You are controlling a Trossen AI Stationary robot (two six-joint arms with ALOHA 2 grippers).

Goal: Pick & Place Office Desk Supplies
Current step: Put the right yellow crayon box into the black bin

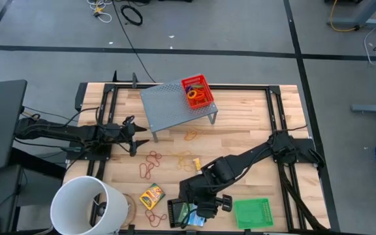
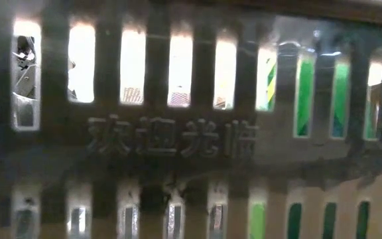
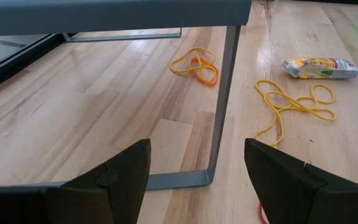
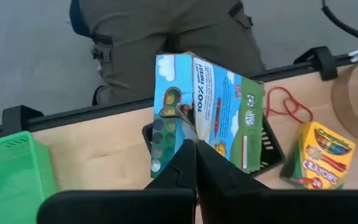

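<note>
Right gripper (image 4: 194,163), jaws shut on a blue-green packet (image 4: 207,112), holds it over the black mesh tray (image 1: 177,210) at the desk's near edge, probably to drop it in; left gripper (image 3: 194,180) waits wide open, empty, by the grey riser (image 1: 175,103).

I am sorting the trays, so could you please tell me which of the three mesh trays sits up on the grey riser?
The red tray, holding coloured rings, sits on the riser. The green tray and black tray lie on the table.
</note>
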